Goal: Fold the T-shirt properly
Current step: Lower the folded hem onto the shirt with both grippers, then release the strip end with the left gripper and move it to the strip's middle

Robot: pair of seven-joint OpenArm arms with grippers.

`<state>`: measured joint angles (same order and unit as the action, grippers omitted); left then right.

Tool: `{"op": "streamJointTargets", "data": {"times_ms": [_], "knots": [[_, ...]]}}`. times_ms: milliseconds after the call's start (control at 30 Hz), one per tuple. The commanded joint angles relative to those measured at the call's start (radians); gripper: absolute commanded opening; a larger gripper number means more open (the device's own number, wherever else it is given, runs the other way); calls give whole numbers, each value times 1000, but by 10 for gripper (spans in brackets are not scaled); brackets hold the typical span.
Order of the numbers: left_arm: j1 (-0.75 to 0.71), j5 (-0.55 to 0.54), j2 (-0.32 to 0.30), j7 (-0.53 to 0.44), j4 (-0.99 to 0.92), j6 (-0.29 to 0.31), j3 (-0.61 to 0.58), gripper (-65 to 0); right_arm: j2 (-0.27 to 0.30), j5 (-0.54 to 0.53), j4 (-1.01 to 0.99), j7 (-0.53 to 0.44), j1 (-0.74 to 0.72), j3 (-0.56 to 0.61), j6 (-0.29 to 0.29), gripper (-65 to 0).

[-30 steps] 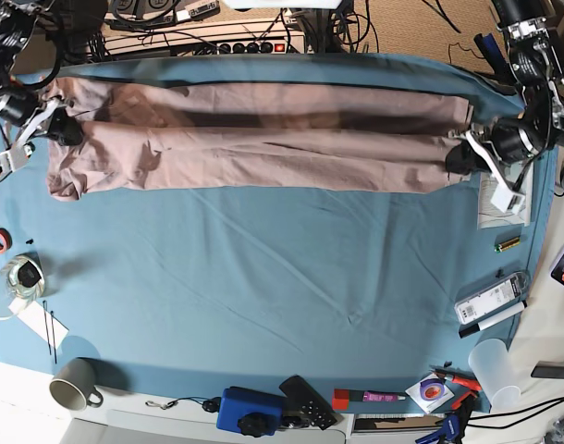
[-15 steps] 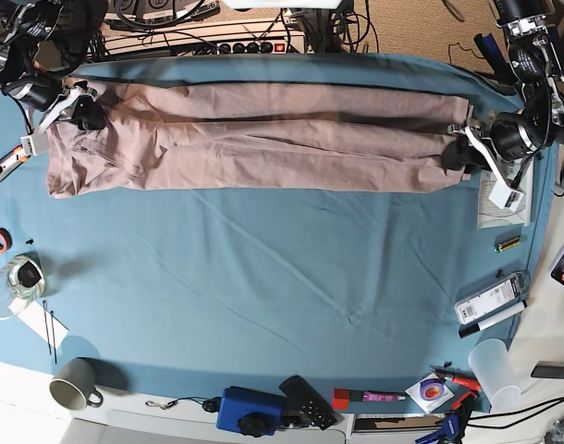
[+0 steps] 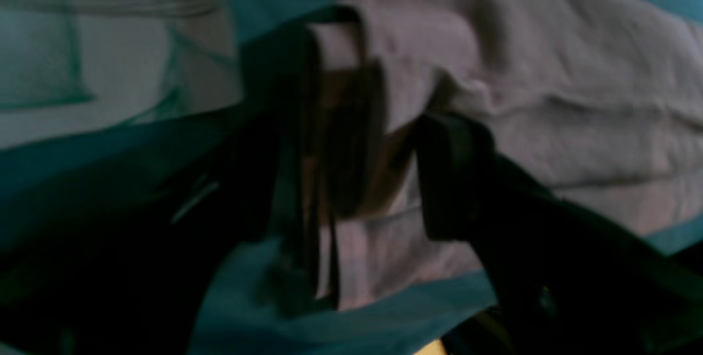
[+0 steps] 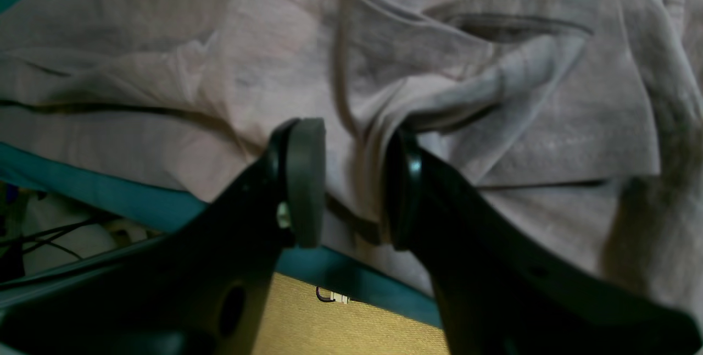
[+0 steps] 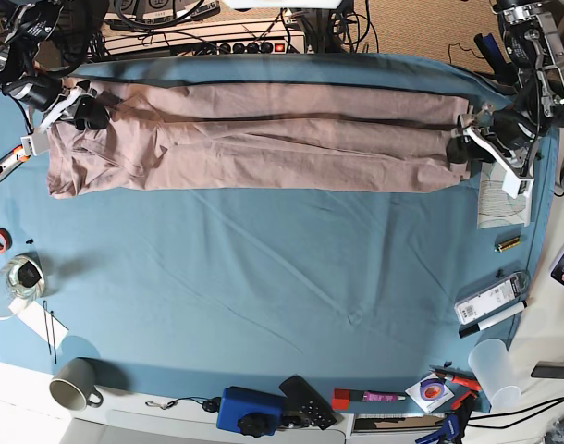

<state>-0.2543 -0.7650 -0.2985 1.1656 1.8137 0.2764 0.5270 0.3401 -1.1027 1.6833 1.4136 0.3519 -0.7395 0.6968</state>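
The pink-brown T-shirt (image 5: 263,139) lies as a long folded strip along the far edge of the blue-teal table cloth (image 5: 263,277). My right gripper (image 5: 86,111) is at the strip's left end. In the right wrist view it (image 4: 354,184) is part open around a raised fold of the T-shirt (image 4: 494,124) near the collar. My left gripper (image 5: 459,148) is at the strip's right end. In the blurred left wrist view it (image 3: 379,179) is part open around the folded edge of the T-shirt (image 3: 549,69).
A mug (image 5: 74,384), a tape roll (image 5: 23,275), a blue box (image 5: 250,410) and a remote (image 5: 307,400) sit along the near and left edges. A plastic cup (image 5: 495,370), markers (image 5: 490,310) and a paper (image 5: 499,199) lie at the right. Cables and a power strip (image 5: 254,46) are behind the table.
My right gripper moved inward with the shirt's left end, then held still. My left gripper shifted slightly toward the far edge while the right end stayed in place.
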Motion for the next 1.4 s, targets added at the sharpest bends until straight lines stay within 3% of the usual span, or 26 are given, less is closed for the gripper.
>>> {"op": "streamJointTargets", "data": {"times_ms": [0, 333, 533, 733, 900, 1033, 1267, 1367], "knots": [[5, -4, -11, -14, 2, -11, 5, -251, 20, -26, 15, -17, -3, -10, 1, -461], [5, -98, -12, 21, -167, 13, 5, -253, 20, -26, 15, -17, -3, -10, 1, -461], [5, -184, -12, 111, -195, 13, 5, -312, 20, -26, 15, -17, -3, -10, 1, -461], [5, -243, -11, 117, -195, 51, 5, -420, 20, -26, 15, -17, -3, -10, 1, -461], [5, -243, -12, 116, -195, 50, 5, -646, 20, -26, 15, -17, -3, -10, 1, -461], [6, -250, -12, 117, -195, 87, 6, -650, 20, -26, 15, -17, -3, -10, 1, -461], [43, -323, -13, 154, -176, 93, 6, -650, 20, -26, 15, -17, -3, -10, 1, -461], [71, -410, -12, 186, -145, 159, 6, -650, 20, -26, 15, -17, -3, -10, 1, -461]]}}
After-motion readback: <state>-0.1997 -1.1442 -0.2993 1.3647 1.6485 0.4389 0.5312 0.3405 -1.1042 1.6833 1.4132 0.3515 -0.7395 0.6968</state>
